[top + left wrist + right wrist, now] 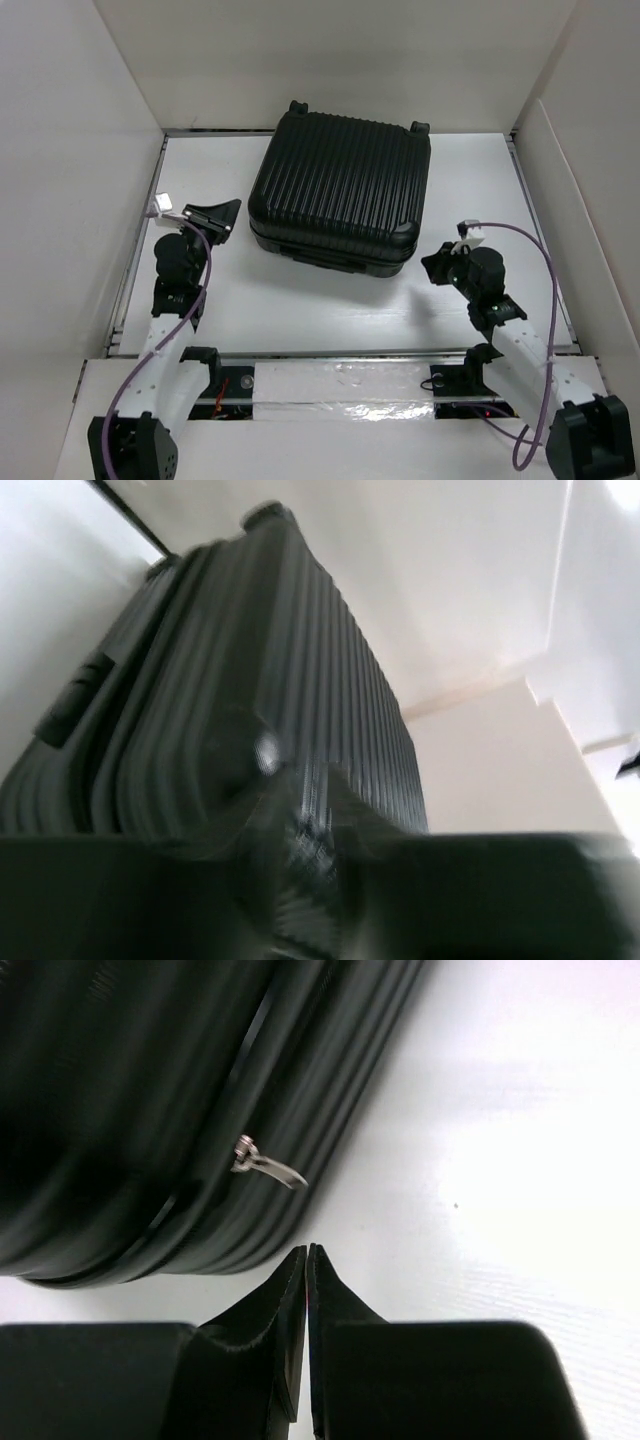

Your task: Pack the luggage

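Luggage [340, 185] lies flat and closed on the table [300, 310], in the middle and toward the far edge, ribbed shell up. Its two wheels [297, 106] point at the far edge and the side with the handle [322, 260] faces you at the near edge. That puts the long axis, and the ribs along it, running from near to far, turned slightly so the far end leans to the right.

Your left arm rises from the near left corner and reaches forward. Its wrist is bent to the right, so the left claw [222, 213] points at the luggage's left side close to the near corner. It sits just beside the shell. You cannot tell from the top view whether it touches, and the left wrist view is too blurred to show whether the claw is open or closed.

Your right arm leans forward and to the left from the near right corner. The right claw [432, 266] is low beside the luggage's near right corner. In its wrist view the two fingers are pressed together at the tips with nothing between them, over bare table and a little short of the shell. A small metal zipper pull [268, 1168] hangs from the seam just past the tips, untouched.
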{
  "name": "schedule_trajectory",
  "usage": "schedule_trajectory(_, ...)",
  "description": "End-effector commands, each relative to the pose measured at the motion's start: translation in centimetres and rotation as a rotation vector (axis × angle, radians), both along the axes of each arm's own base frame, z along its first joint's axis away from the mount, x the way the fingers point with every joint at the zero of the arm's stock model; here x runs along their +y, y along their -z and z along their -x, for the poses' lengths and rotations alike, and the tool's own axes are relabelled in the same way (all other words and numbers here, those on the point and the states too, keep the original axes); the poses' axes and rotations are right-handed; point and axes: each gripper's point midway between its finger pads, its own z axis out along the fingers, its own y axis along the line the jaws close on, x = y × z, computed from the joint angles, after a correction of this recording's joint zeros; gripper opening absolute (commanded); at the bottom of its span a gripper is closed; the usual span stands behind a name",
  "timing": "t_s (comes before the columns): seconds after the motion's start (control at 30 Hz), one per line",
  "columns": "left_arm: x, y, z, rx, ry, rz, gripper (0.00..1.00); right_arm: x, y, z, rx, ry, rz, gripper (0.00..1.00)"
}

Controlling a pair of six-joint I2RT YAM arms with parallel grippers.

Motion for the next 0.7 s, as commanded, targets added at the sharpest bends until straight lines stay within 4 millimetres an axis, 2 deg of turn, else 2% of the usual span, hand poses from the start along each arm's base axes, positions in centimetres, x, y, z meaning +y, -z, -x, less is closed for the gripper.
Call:
schedule_trajectory(0.0, -0.8, -1.6, 1.2, -0.08, 0.001, -0.192, 0.06, 1.0, -1.6, -1.7, -0.106, -0.043, -0.035, 0.09)
schedule_trajectory(0.03, -2.5, -1.8, 2.0, -0.131, 0.064, -0.206, 0.02, 1.5, -1.5, -1.8, -0.099, -0.057, -0.056, 0.08)
schedule_trajectory(0.07, -3.7, -1.8, 2.4, -0.151, 0.111, -0.22, 0.0, 1.8, -0.3, -2.1, -0.059, -0.07, -0.057, 0.07)
schedule_trajectory(0.13, -6.2, -1.0, 2.8, -0.157, 0.192, -0.297, 0.0, 2.5, -0.9, -3.0, -0.069, -0.088, -0.085, 0.06)
schedule_trajectory(0.17, -9.4, -0.6, 4.2, -0.165, 0.291, -0.323, 0.0, 2.6, -0.8, -3.4, -0.067, -0.084, -0.099, 0.06)
schedule_trajectory(0.23, -11.2, 0.7, 4.5, -0.144, 0.287, -0.392, 0.0, 3.0, -0.5, -4.4, -0.08, -0.069, -0.146, 0.05)
schedule_trajectory(0.27, -13.9, 1.0, 6.4, -0.162, 0.354, -0.397, 0.0, 3.2, -1.2, -5.0, -0.116, -0.072, -0.169, 0.05)
schedule_trajectory(0.3, -14.1, 1.5, 6.6, -0.153, 0.321, -0.409, 0.0, 3.9, 0.2, -5.1, -0.072, -0.086, -0.179, 0.05)
schedule_trajectory(0.37, -15.5, 3.3, 8.1, -0.129, 0.344, -0.431, 0.0, 5.5, 0.2, -5.2, -0.059, -0.132, -0.22, 0.04)
schedule_trajectory(0.4, -16.7, 4.0, 9.7, -0.122, 0.362, -0.443, 0.0, 7.0, -0.5, -5.0, -0.091, -0.174, -0.242, 0.04)
schedule_trajectory(0.47, -17.9, 6.2, 11.1, -0.084, 0.392, -0.48, 0.0, 8.1, 0.1, -4.7, -0.078, -0.191, -0.271, 0.04)
schedule_trajectory(0.5, -18.8, 7.0, 12.3, -0.074, 0.412, -0.498, 0.0, 9.2, -0.4, -4.5, -0.097, -0.22, -0.282, 0.04)
schedule_trajectory(0.53, -19.1, 8.7, 12.6, -0.04, 0.419, -0.533, 0.0, 9.6, -0.2, -4.4, -0.091, -0.231, -0.285, 0.05)
schedule_trajectory(0.63, -20.2, 11.0, 12.9, 0.009, 0.444, -0.53, 0.02, 10.5, -0.7, -4.0, -0.11, -0.259, -0.273, 0.05)
schedule_trajectory(0.67, -20.4, 11.4, 12.9, 0.018, 0.451, -0.531, 0.03, 10.3, -1.6, -4.1, -0.136, -0.256, -0.267, 0.05)
